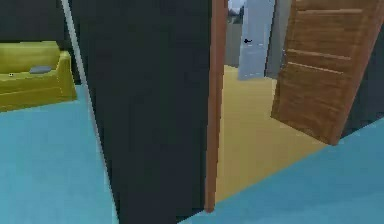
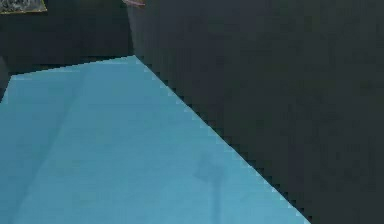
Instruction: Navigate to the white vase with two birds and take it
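Dark grey wall end [image 1: 150, 100] and reddish-brown wooden door frame [image 1: 215, 110] loom close ahead; driving straight risks clipping them (open brown panelled wooden door [image 1: 325, 70] narrows the gap). Cannot tell where the white vase is, nor the gripper's state.

forward view: looks ahead and somewhat down, very near the end of a dark wall [image 1: 150, 110] that stands mid-picture.
forward view, left: blue floor [image 1: 50, 165] runs back to a yellow sofa [image 1: 35, 75] well off.
forward view, right: past a brown door frame [image 1: 214, 120], tan floor [image 1: 250, 130] and an open wooden door [image 1: 325, 70].
arm side view: looks out sideways and down over the blue floor to a dark wall close at the right, slanting away to a far corner at the top.
shared: blue floor and dark wall appear in both; whether it is the same wall face cannot be told.
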Motion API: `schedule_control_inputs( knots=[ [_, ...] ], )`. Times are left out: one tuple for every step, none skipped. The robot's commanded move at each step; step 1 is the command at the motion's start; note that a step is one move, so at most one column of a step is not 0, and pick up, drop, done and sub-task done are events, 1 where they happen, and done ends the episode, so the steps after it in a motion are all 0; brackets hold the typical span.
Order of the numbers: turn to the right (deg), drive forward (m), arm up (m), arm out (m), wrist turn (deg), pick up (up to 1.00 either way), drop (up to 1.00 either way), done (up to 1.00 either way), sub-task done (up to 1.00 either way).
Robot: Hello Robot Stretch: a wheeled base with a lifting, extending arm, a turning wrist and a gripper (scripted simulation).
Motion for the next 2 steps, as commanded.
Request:
schedule_control_inputs(
  knots=[
    [-45.0,0.00,0.00,0.00,0.0,0.00,0.00,0.00,0.00],
    [-45.0,0.00,0.00,0.00,0.0,0.00,0.00,0.00,0.00]
  ],
)
